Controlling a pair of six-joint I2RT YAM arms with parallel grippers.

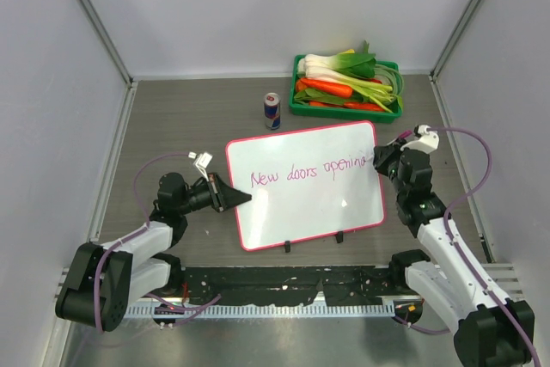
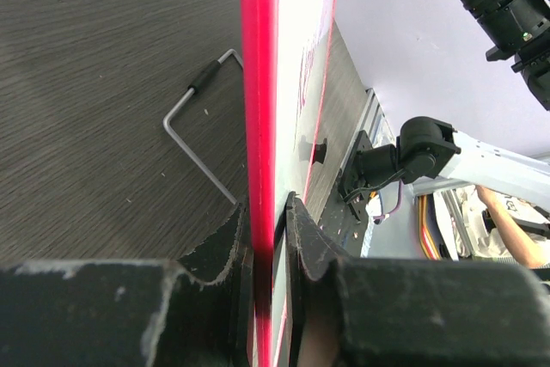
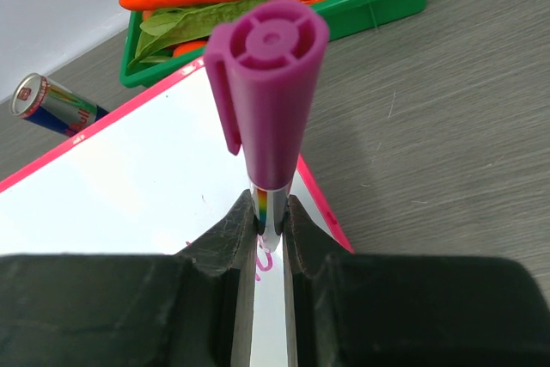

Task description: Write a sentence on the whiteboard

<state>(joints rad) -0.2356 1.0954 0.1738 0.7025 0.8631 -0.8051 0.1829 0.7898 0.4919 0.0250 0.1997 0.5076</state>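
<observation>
The whiteboard (image 1: 301, 204), white with a pink-red frame, leans on its black feet mid-table. Pink cursive, the sentence (image 1: 309, 171), reads "New doors openin" and runs to the right edge. My left gripper (image 1: 245, 198) is shut on the board's left frame; the left wrist view shows the red edge (image 2: 259, 109) pinched between the fingers at the left gripper (image 2: 268, 221). My right gripper (image 1: 378, 161) is shut on a purple-capped marker (image 3: 271, 83). At the right gripper (image 3: 271, 217) the marker's tip points at the whiteboard (image 3: 129, 186), just above the last pink stroke (image 3: 262, 262).
A green tray (image 1: 344, 113) of carrots and leafy vegetables stands at the back right, with a drink can (image 1: 272, 110) to its left. Behind the board a bent wire stand (image 2: 193, 135) lies on the table. Grey walls close in three sides.
</observation>
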